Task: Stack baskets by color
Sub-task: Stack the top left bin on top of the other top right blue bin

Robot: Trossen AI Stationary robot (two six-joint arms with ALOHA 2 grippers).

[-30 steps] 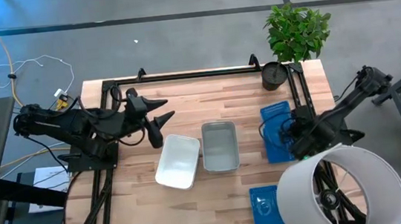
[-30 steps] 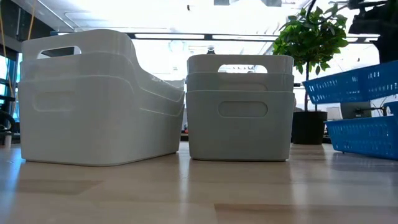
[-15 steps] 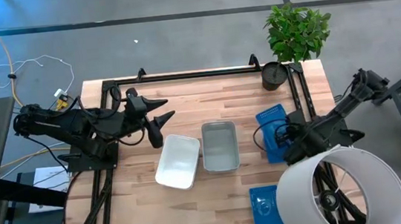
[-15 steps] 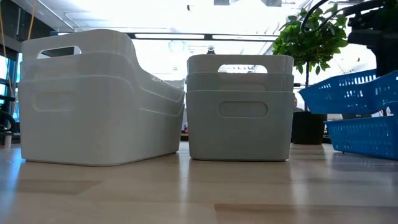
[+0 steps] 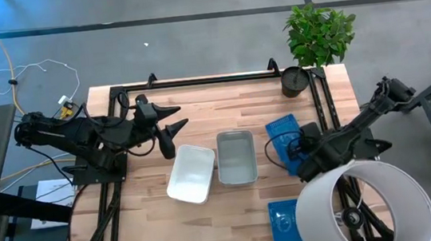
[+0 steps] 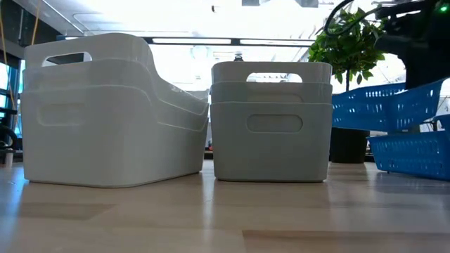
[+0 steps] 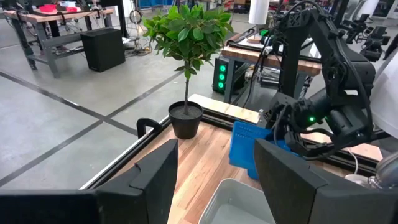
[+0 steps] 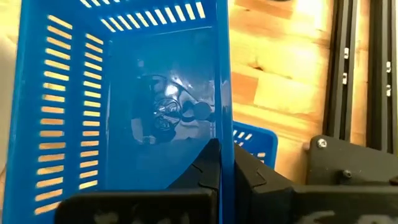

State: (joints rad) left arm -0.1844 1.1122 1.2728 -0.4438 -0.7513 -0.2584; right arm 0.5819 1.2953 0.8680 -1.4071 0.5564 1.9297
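My right gripper (image 8: 225, 154) is shut on a blue mesh basket (image 5: 284, 139), which hangs tilted above the table's right part (image 6: 390, 105). Below it, another blue basket (image 6: 411, 154) rests on its bottom on the table. A further blue basket (image 5: 285, 223) lies near the front edge. Nested white baskets (image 5: 191, 173) and nested grey baskets (image 5: 236, 157) stand mid-table on their bottoms. My left gripper (image 5: 177, 118) hovers open, raised above the table, left of the white baskets. My right gripper pinches the blue basket's long side wall (image 8: 222, 106), one finger inside the basket and one outside. The fingers slant down from the table's right. The basket is lifted clear and tilted, its far end raised in the low view.
A large white cylinder (image 5: 366, 205) stands over the near right corner and hides part of the front blue basket. A dark pot with a green plant (image 5: 296, 81) stands at the far right corner. A black frame rail (image 5: 195, 81) runs along the far edge.
My right gripper has carried the blue basket toward the table's left, nearer the grey baskets, and a little down. The basket has tipped further out of level. The grip has stayed shut.
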